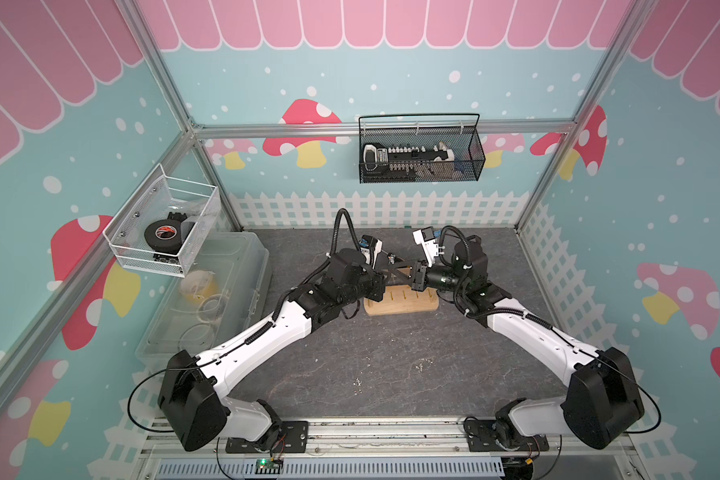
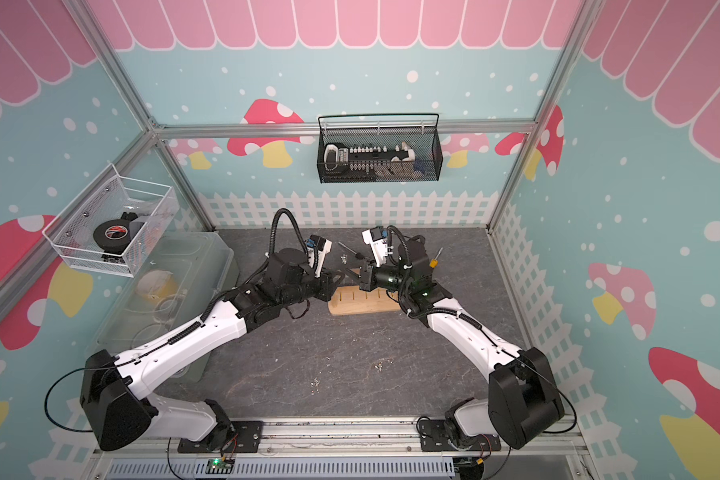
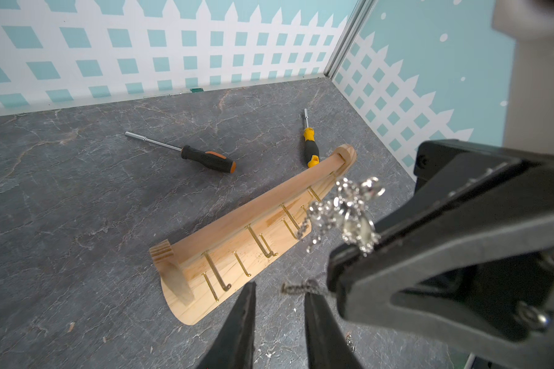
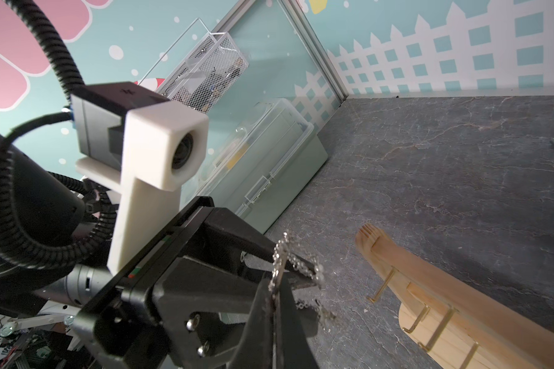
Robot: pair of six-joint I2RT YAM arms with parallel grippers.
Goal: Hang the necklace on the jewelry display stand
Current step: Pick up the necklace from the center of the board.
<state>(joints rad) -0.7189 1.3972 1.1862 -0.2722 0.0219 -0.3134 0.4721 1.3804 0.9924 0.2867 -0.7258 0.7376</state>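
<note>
the step in hand looks like spreading the necklace between both hands before hooking it. the right hand is clamped tight on the bunched silver necklace, held in the air near the jewelry display stand, which sits on the tabletop. the left hand stands partly open, with a strand of chain between its fingers, not pinched as far as i can tell. it should close on that one strand only. then the hands should draw apart so a clear loop can drop over a gold peg.
</note>
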